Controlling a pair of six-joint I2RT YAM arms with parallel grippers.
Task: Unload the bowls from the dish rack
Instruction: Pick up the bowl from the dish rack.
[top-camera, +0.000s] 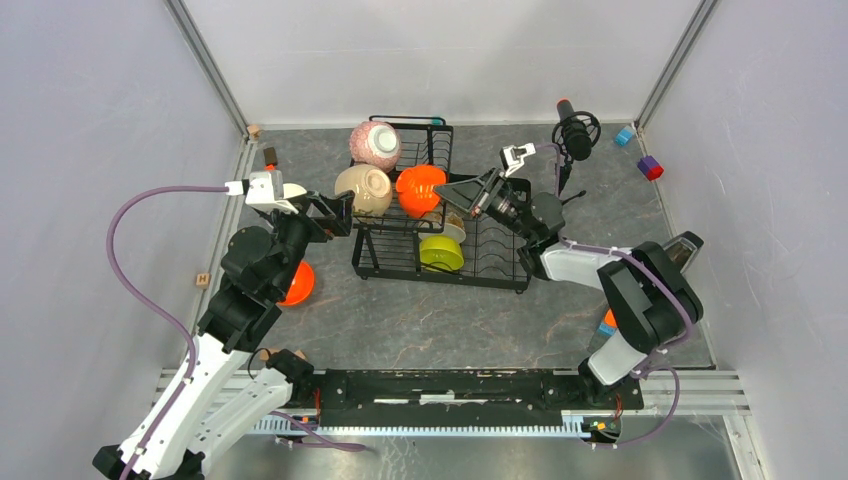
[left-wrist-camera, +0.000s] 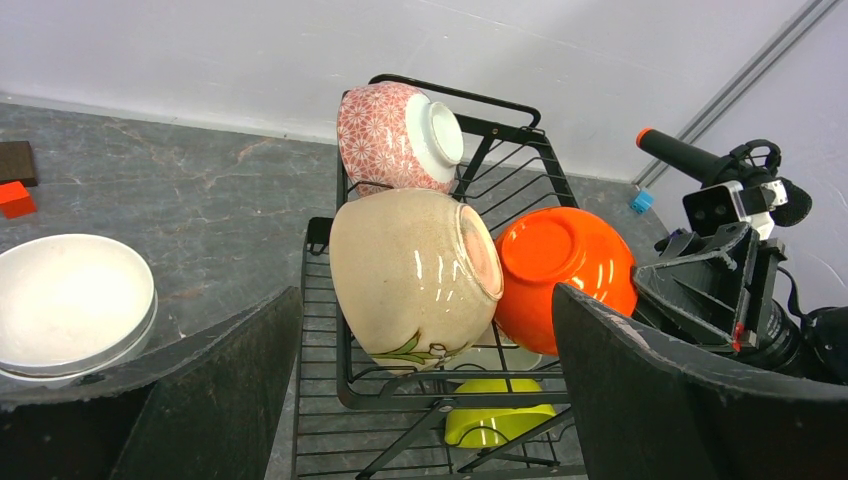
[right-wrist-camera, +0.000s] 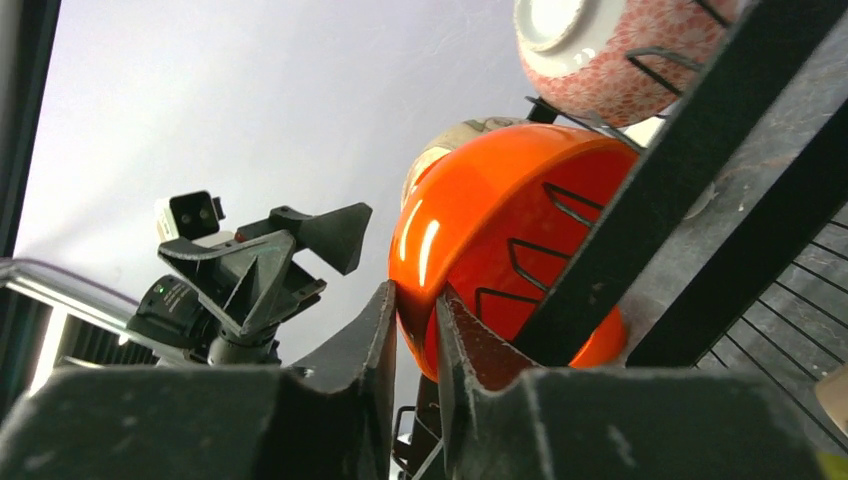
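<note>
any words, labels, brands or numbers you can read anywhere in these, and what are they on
No text reads clearly in any view.
On the small wooden block: a dark mark on top, too small to read.
On the beige bowl: only a painted leaf, no words.
On the orange bowl and the pink patterned bowl: no print shows.

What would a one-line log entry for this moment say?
right gripper: shut on orange bowl rim, on rack | left gripper: open, facing beige bowl | pink bowl, green bowl: in rack
</note>
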